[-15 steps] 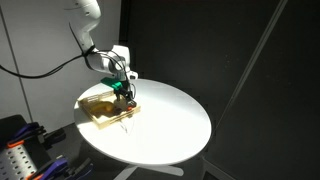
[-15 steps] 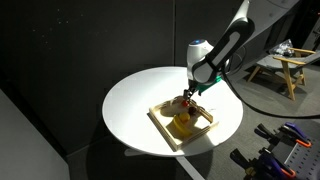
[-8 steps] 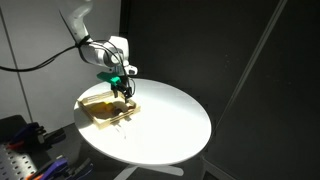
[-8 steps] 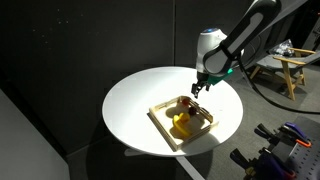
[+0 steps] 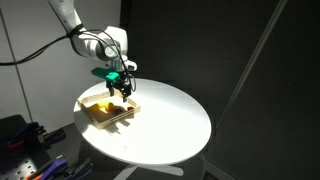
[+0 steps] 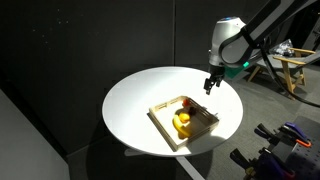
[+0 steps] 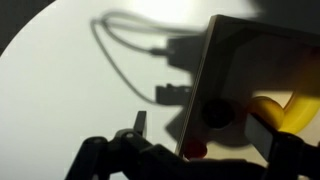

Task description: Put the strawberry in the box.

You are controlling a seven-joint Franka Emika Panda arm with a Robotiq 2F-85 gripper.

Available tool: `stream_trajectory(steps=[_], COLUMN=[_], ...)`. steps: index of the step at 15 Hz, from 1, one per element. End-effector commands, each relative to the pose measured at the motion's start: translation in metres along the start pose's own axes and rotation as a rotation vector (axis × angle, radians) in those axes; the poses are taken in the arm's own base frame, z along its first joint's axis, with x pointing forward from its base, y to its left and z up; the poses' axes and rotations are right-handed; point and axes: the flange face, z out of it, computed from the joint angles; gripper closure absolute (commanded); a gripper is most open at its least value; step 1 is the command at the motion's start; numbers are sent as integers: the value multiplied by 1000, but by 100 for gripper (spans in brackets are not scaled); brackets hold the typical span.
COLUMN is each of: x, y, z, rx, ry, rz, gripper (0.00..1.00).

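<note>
The strawberry (image 7: 195, 150) lies inside the box (image 7: 250, 55) by its near wall, small and red, next to a dark brown item (image 7: 215, 113) and a yellow item (image 7: 275, 110). In an exterior view it shows as a red speck (image 6: 187, 103) at the far side of the box (image 6: 163, 128). The box (image 5: 105, 122) sits on the round white table. My gripper (image 5: 124, 90) (image 6: 209, 88) (image 7: 200, 125) hangs above the box's edge, open and empty.
The round white table (image 6: 135, 95) (image 5: 170, 120) carries the box near one side. The yellow item (image 6: 182, 123) (image 5: 104, 103) fills the box's middle. Dark curtains surround the table. Wooden furniture (image 6: 285, 65) stands beyond it.
My gripper was low over the box one second ago. It has lifted up and moved off toward the box's edge, leaving the strawberry in the box.
</note>
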Motion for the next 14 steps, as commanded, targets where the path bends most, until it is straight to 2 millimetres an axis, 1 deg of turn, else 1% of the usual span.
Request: stream_trajectory(steps=[1, 4, 8, 14], x=[-29, -47, -71, -105], y=[13, 20, 24, 33], z=[-26, -40, -63, -97], rx=[8, 5, -11, -23], ry=[-41, -104, -155, -128], rz=[-43, -40, -16, 11], gripper=[0, 0, 0, 0])
